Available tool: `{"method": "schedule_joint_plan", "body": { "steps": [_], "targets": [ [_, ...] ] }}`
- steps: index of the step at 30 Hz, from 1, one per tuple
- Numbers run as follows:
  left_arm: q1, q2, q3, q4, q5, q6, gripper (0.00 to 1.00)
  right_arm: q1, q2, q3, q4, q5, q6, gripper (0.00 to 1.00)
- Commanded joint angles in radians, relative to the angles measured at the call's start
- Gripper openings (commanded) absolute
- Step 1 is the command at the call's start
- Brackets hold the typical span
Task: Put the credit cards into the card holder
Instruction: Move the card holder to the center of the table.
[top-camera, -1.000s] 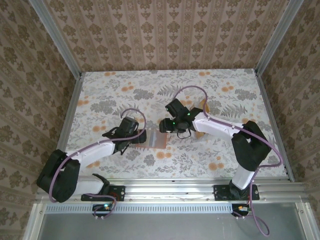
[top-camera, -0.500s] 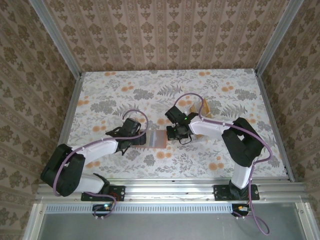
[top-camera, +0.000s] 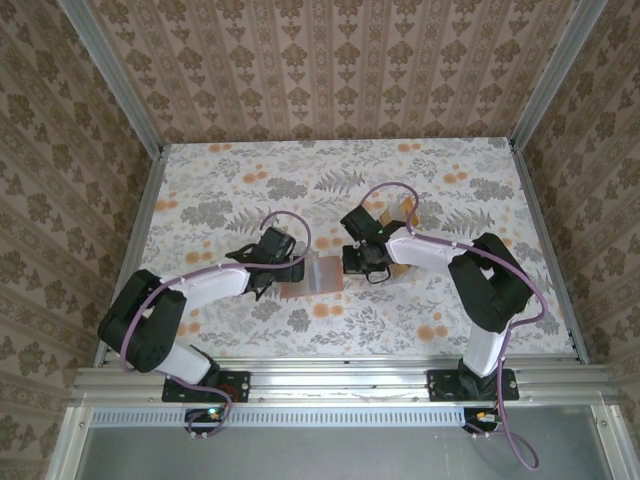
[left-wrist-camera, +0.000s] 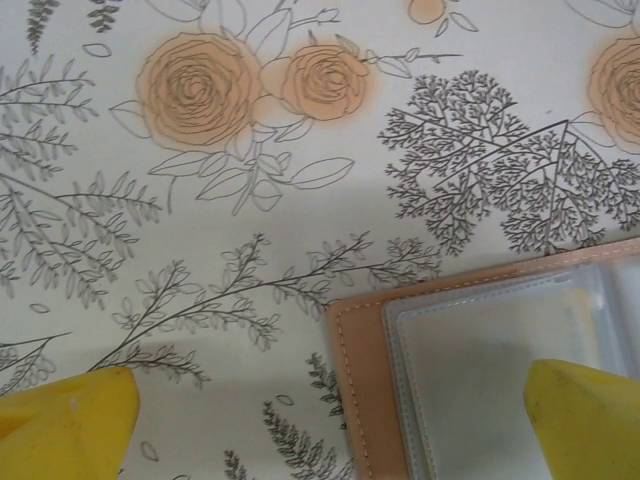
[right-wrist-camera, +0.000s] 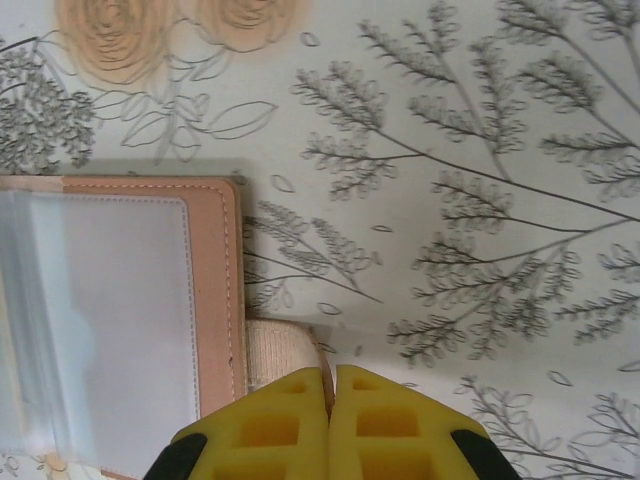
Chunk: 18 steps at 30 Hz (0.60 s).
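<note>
Right fingers (right-wrist-camera: 330, 385) are pressed together on the tan strap tab at the right edge of the open holder (right-wrist-camera: 120, 300). Left fingers (left-wrist-camera: 330, 410) are wide apart at the holder's left end, one over its clear pocket (left-wrist-camera: 490, 360), the other over bare counter (top-camera: 450, 310). Holder lies flat mid-counter, slightly toward the near edge; two loose cards (top-camera: 386, 214) lie just behind the right arm.

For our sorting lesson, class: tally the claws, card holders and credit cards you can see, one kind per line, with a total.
Claws: 2, left claw and right claw
Card holder: 1
Credit cards: 2 seen, both loose and partly hidden
Total: 5
</note>
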Motion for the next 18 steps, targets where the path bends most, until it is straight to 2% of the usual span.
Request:
{"method": "schedule_joint_plan", "body": {
  "steps": [1,18],
  "targets": [
    [-0.014,0.015,0.016,0.001,-0.004,0.017,1.0,-0.008,-0.041,-0.02,-0.002,0.041,-0.008,0.0],
    [-0.043,-0.011,-0.088,0.015,-0.04,-0.041,1.0,-0.009,-0.052,-0.035,0.006,0.032,0.001,0.01]
  ]
}}
